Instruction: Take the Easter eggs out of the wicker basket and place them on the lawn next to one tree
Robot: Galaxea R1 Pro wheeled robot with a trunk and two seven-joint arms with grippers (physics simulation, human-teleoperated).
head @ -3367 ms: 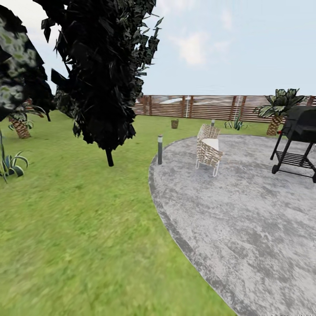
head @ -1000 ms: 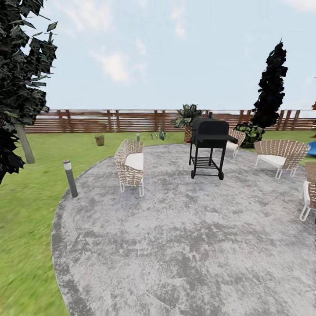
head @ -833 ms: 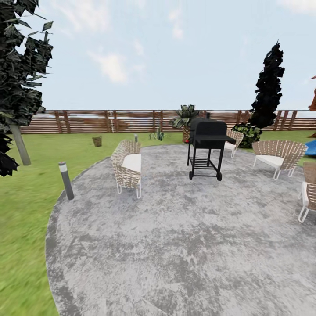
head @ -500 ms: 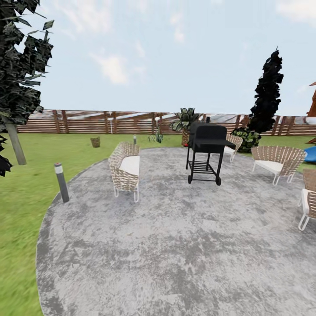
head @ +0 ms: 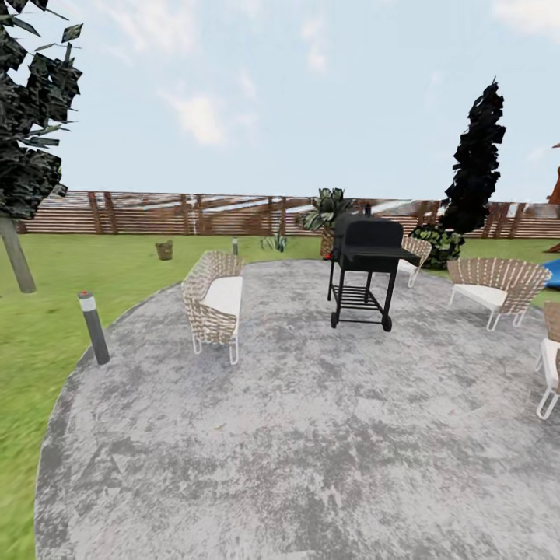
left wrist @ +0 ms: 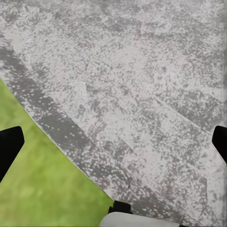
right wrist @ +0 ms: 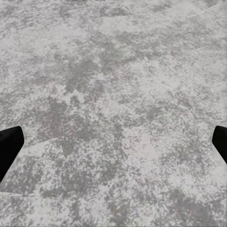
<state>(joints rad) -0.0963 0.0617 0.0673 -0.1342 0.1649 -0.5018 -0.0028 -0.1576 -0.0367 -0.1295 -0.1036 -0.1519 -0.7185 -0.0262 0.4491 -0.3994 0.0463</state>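
The wicker basket (head: 164,250) sits small on the lawn (head: 47,311) near the fence (head: 194,214), far ahead of both end effectors, and any eggs in it are too small to make out from here. Left of it stands the pale-trunked tree (head: 15,260), a fair candidate for the drop. Your left end effector (left wrist: 113,142) hangs open and empty over the patio (head: 311,435) edge, grass just beside it; your right end effector (right wrist: 113,142) is spread wide, empty, over bare paving. Steer between the woven chair (head: 214,303) and bollard (head: 93,328), keep the basket centred, and stop near enough to reach down.
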